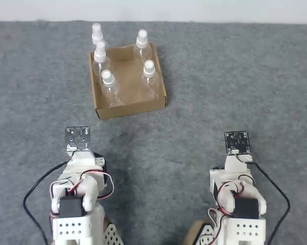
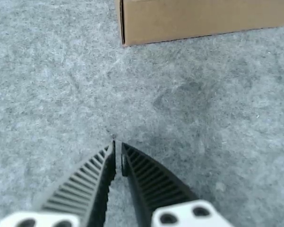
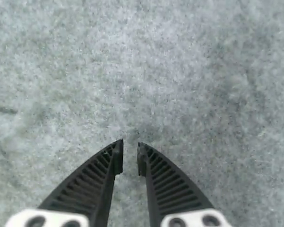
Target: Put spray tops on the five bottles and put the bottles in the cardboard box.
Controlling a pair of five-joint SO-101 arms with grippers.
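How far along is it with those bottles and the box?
Nearly or fully done. All five bottles wear spray tops, and four clearly stand in the box. The fifth, at its far left corner, may be inside or just behind; I cannot tell. Nothing is in hand: the left tool and right tool sit empty over the carpet.

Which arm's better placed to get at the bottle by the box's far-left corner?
Left, probably. The cardboard box sits just ahead of the left gripper, its near wall showing in that wrist view, and the corner bottle is on that side. The right gripper faces bare carpet.
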